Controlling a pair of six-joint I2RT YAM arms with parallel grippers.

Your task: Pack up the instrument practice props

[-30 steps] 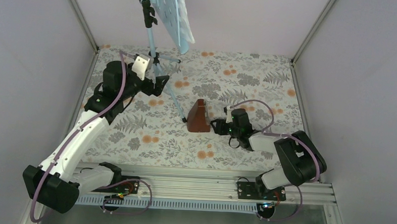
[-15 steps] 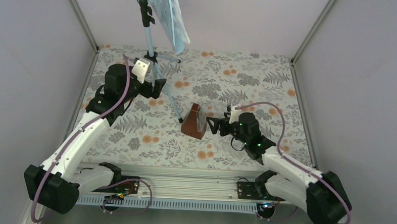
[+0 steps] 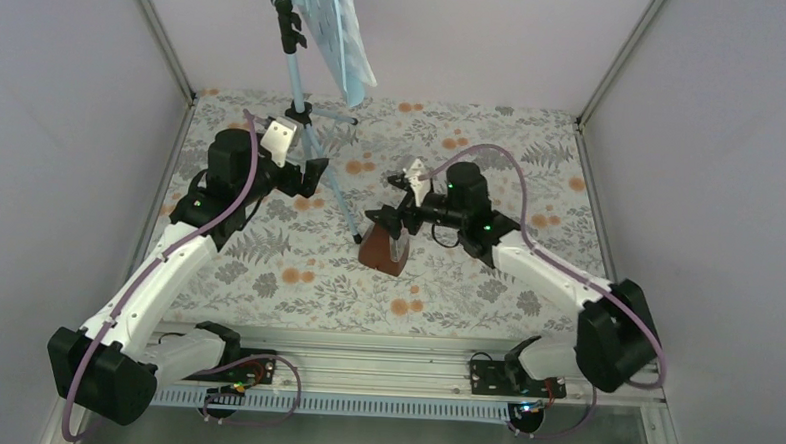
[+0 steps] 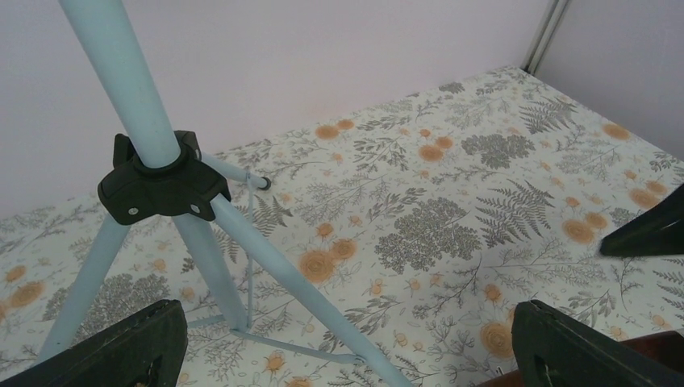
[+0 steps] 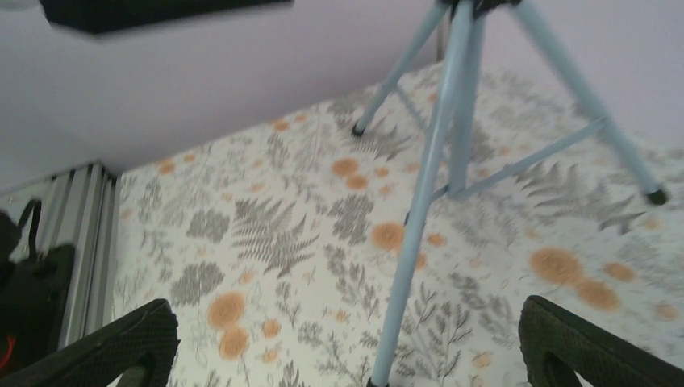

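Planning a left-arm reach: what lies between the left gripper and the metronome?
In the top view, one leg of the music stand crosses between the left gripper and the metronome.

The music stand [image 4: 121, 72] looks like smooth, light-blue painted metal tubing with a soft sheen, its legs joined by a matt black plastic hub [image 4: 161, 184]. The fingers [image 4: 113, 347] of my left gripper [image 4: 347, 355] are matt black plastic, over a matt floral-printed table cover [image 4: 484, 161] that looks like cloth. The metronome [image 3: 376, 253] is faintly glossy brown wood, and the near-edge rail [image 3: 393, 367] is bare brushed metal.
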